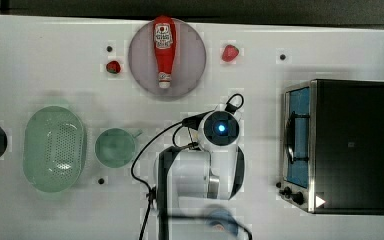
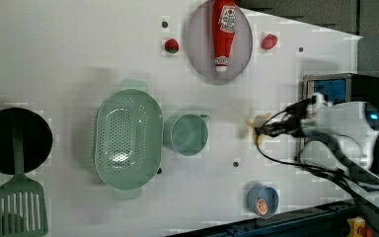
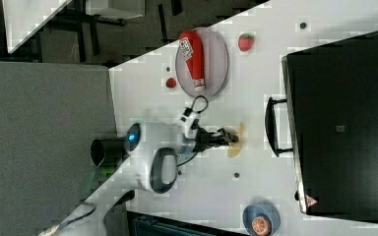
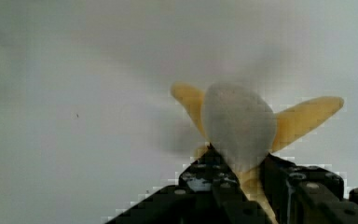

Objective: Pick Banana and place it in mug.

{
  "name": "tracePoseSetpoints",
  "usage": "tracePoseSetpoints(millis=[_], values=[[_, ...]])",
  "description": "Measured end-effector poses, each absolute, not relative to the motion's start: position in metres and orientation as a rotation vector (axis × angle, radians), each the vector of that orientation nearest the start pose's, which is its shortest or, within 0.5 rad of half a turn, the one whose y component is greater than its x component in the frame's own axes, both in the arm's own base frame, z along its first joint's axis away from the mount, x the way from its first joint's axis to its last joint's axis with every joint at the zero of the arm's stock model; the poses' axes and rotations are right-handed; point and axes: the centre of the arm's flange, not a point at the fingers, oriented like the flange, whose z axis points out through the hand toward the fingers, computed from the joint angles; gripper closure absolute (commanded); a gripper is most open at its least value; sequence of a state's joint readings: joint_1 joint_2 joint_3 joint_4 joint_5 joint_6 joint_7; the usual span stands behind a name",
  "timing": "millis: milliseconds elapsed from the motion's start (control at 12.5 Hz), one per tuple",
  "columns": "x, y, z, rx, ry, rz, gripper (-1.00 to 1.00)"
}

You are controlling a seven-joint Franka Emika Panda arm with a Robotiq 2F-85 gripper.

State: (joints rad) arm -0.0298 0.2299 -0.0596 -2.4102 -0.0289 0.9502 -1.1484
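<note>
Banana (image 4: 303, 119) is seen pinched between the nearly closed fingers of the gripper (image 4: 242, 179), near the toaster oven (image 3: 339, 123), and is best lifted straight, kept level, then carried over the mug (image 2: 190, 134) before release.

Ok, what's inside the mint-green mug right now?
Nothing visible: the mug looks empty in the left view. The banana is apart from it, clamped in the end effector.
</note>
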Motion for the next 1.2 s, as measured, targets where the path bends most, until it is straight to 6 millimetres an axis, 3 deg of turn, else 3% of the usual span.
tracePoseSetpoints(millis=[160,400,480,560,640,800,960,1200], values=[[0.488,-0.043,0.282,-3.115,-0.468,0.095,0.56],[0.495,-0.042,0.414,-3.128,-0.439,0.04,0.57],[0.504,-0.037,0.485,-3.141,-0.396,-0.133,0.57],[0.502,-0.03,0.513,-3.152,-0.347,-0.175,0.57],[0.495,-0.023,0.53,-3.169,-0.316,-0.177,0.57],[0.484,-0.001,0.533,-3.173,-0.21,-0.111,0.56],[0.483,0.052,0.522,-3.191,-0.183,-0.074,0.56],[0.466,0.156,0.477,-3.221,-0.192,0.034,0.56]])
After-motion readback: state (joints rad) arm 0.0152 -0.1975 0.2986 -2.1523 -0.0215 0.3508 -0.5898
